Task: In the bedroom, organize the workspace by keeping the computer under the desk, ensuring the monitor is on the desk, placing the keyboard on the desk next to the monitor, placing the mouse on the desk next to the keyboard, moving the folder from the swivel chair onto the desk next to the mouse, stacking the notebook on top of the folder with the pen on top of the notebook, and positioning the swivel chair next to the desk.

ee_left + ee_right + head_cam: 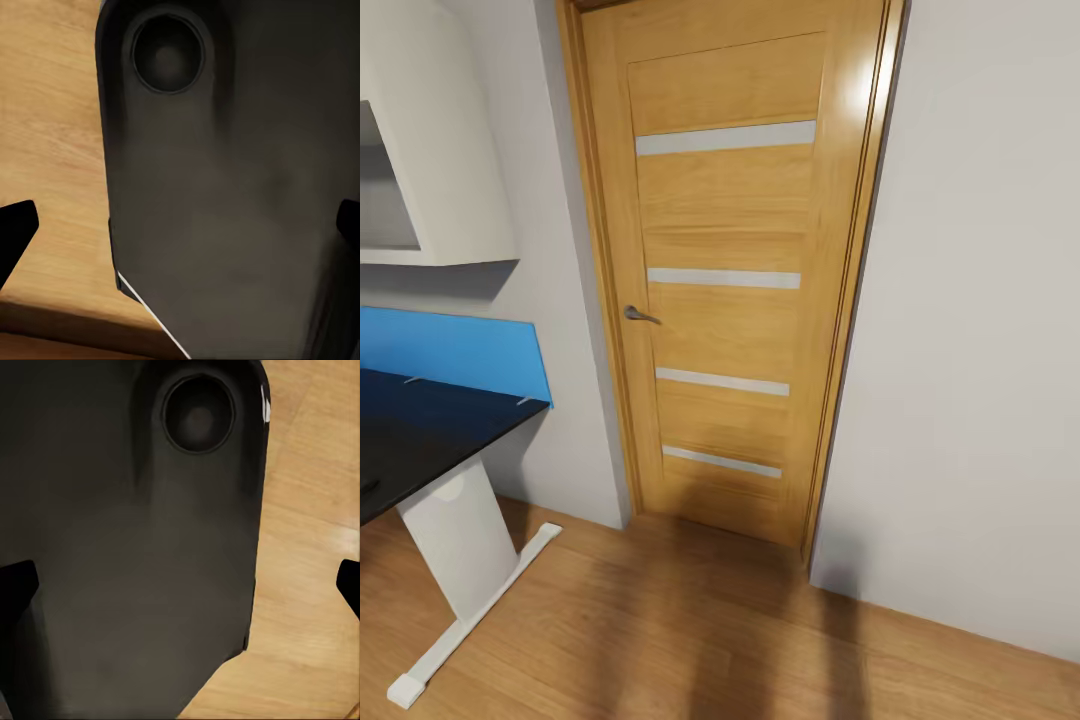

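A closed wooden door (725,270) with four pale horizontal strips and a grey lever handle (640,316) fills the middle of the head view, set between light grey walls (970,330). Off to the left stands one end of the desk (420,430): a glossy black worktop, a bright blue back panel (455,350) rising behind it, and a white leg (460,545) with a long foot resting on the wooden floor (660,640). A white wall cabinet (430,150) hangs above it.

Both wrist views look down past a dark, rounded part of the robot's own body (225,195) toward the same wooden floor. The left gripper (180,232) has its black fingertips (15,229) at opposite edges of the picture, so its jaws are spread wide apart. The right gripper (180,589) looks the same, jaws wide apart, nothing between them
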Controlling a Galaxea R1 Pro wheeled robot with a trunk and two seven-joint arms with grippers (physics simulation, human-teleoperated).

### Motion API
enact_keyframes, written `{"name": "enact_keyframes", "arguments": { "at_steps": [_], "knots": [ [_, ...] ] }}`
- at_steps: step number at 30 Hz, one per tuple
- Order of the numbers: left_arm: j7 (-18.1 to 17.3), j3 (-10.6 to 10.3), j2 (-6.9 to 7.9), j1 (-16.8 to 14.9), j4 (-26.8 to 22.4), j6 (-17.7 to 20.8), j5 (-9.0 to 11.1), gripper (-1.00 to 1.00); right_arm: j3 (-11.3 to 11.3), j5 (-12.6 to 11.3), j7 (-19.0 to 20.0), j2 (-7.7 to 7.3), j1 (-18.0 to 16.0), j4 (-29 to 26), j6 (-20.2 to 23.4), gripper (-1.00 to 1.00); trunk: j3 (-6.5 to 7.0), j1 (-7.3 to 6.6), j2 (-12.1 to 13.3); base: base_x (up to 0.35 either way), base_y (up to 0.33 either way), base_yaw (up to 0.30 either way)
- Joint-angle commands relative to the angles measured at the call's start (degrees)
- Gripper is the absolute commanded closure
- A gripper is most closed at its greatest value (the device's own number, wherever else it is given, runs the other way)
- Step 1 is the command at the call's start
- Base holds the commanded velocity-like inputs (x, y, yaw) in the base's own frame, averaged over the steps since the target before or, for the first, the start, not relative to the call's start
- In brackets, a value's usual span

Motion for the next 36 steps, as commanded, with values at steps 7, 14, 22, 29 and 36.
{"name": "enact_keyframes", "arguments": {
  "at_steps": [7, 14, 22, 29, 36],
  "knots": [
    [0.09, 0.02, -1.94, 0.08, -1.16, -0.53, -0.09, -1.00, 0.09, 0.09, 0.00, 1.21, -0.54, -0.18, -0.01, -1.00, -0.03, 0.00, -0.01, 0.000, 0.000, 0.000],
    [-0.03, -0.06, -2.52, 0.08, -1.67, -0.56, -0.15, -1.00, 0.09, 0.09, 0.02, 0.63, -0.54, -0.18, 0.00, -1.00, -0.03, 0.00, -0.01, 0.000, 0.000, 0.000],
    [-0.08, -0.08, -2.55, 0.08, -1.75, -0.60, -0.24, -1.00, 0.09, 0.09, 0.00, 0.54, -0.54, -0.18, 0.00, -1.00, -0.03, 0.00, -0.01, 0.000, 0.000, 0.000],
    [-0.09, -0.09, -2.55, 0.08, -1.76, -0.61, -0.26, -1.00, 0.09, 0.09, 0.00, 0.53, -0.54, -0.18, 0.02, -1.00, -0.03, 0.00, -0.01, 0.000, 0.000, 0.000],
    [-0.09, -0.15, -2.55, 0.08, -1.76, -0.81, -0.26, -1.00, 0.09, 0.09, 0.00, 0.53, -0.54, -0.18, 0.00, -1.00, 0.87, -1.09, 1.99, 0.000, 0.000, 0.000]
  ]
}}
